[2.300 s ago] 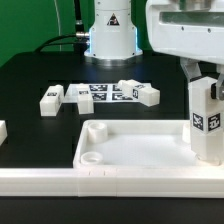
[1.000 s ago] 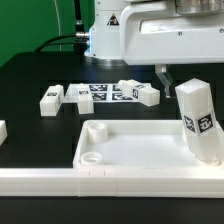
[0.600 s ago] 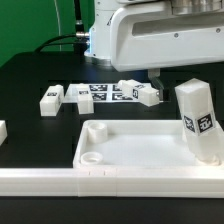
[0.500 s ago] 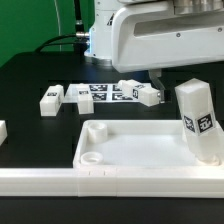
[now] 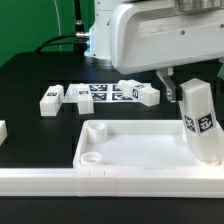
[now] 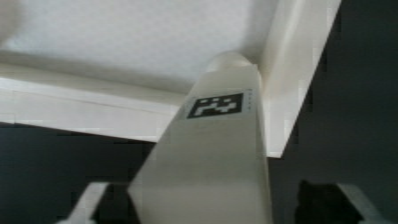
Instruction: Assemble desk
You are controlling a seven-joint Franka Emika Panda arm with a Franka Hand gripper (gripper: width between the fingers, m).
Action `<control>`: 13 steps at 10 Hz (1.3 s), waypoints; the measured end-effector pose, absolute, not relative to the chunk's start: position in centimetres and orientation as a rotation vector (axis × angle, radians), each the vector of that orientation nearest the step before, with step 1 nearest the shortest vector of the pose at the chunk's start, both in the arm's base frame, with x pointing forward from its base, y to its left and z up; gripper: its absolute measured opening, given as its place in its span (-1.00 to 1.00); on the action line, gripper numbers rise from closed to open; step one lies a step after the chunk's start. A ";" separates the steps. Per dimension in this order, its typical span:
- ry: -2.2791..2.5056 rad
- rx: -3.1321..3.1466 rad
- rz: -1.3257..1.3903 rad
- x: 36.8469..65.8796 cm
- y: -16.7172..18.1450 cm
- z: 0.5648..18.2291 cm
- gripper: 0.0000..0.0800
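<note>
The pincer [image 5: 193, 88] hangs directly over the near corner of the desk top [image 5: 140, 152] on the exterior view's right. Straight beneath it, a white square-section leg [image 5: 201, 125] stands tilted in that corner. The leg's upper end rises into the gap between the two grey fingers [image 5: 168, 86]. One finger shows just beside the leg on the exterior view's left. The other is mostly hidden behind the leg and the arm's white housing.

In the wrist view the leg [image 6: 210, 150] fills the space between the pincer's [image 6: 217, 205] jaws, and its black-and-white tag [image 6: 217, 105] faces the camera. The jaws flank the leg closely. They are not yet pressing on it, only bracketing it. Past the leg, the desk top's pale floor [image 6: 125, 35] and raised rim run away from the pincer.

The desk top lies flat on the black counter [image 5: 40, 70], reaching from under the pincer toward the exterior view's left. A round socket [image 5: 92, 157] sits in its other near corner, well apart from the pincer.

Beyond the desk top's far rim, a loose leg [image 5: 140, 94] lies on the counter near the pincer on the exterior view's left. Another leg [image 5: 52, 100] lies much farther off on that side.

A long white rail [image 5: 40, 182] runs along the desk top's near edge, below the pincer.
</note>
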State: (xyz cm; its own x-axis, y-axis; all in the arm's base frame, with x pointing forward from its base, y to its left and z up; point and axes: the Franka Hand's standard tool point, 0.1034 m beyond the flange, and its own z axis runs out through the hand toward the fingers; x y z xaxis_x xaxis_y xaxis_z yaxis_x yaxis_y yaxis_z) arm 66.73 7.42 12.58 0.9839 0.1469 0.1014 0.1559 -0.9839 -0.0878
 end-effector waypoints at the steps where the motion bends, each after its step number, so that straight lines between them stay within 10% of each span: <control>1: -0.232 -3.034 -0.148 66.8 7.4 12.7 -0.24; 13: 0.986 -2.842 -0.072 66.4 9.1 12.3 -0.26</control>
